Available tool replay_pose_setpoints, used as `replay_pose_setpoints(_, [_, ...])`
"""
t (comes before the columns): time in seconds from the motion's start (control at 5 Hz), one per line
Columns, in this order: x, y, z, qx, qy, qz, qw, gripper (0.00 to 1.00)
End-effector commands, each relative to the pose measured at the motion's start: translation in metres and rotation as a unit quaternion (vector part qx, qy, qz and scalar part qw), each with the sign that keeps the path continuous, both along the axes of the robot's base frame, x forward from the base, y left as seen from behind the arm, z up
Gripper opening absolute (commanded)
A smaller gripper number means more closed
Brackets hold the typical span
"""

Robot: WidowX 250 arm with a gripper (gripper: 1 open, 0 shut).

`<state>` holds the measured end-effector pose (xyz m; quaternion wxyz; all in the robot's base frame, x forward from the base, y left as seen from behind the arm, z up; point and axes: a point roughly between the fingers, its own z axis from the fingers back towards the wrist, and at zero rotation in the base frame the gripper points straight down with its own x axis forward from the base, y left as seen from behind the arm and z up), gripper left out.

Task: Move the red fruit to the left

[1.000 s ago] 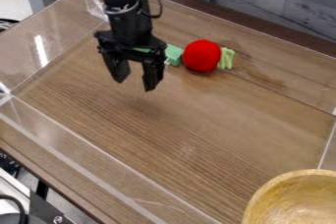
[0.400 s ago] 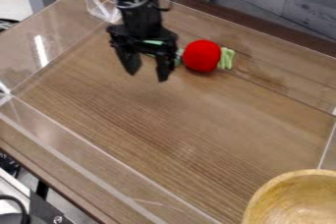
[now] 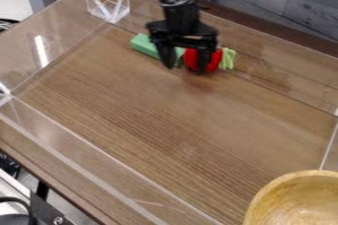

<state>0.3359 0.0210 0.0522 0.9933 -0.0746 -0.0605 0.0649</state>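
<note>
The red fruit [image 3: 201,60] lies on the wooden tray floor toward the back, its pale green leafy bit [image 3: 230,59] pointing right. My black gripper [image 3: 189,60] hangs directly over it, open, with one finger [image 3: 171,55] left of the fruit and the other in front of its right half. The fingers hide part of the fruit. I cannot tell whether they touch it.
A flat green block [image 3: 142,44] lies just left of the gripper. Clear plastic walls [image 3: 46,56] ring the wooden tray [image 3: 158,140]. A small clear stand [image 3: 109,5] sits at the back left. A wooden bowl [image 3: 301,201] pokes in at the bottom right.
The open gripper has swung right and toward the back, from in front of the green block to over the red fruit. The fruit has not moved.
</note>
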Motion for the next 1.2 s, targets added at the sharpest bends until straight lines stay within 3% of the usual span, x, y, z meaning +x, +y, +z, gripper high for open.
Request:
replay_pose_setpoints(0.0, [0.019, -0.008, 0.023, 0.003, -0.031, 0.007, 0.9995, 1.0])
replay_pose_setpoints(0.6, [0.038, -0.011, 0.022, 0.013, -0.035, 0.007, 0.9993, 1.0])
replay_pose_setpoints(1.0, [0.041, -0.011, 0.009, 0.016, -0.039, -0.018, 0.999, 1.0])
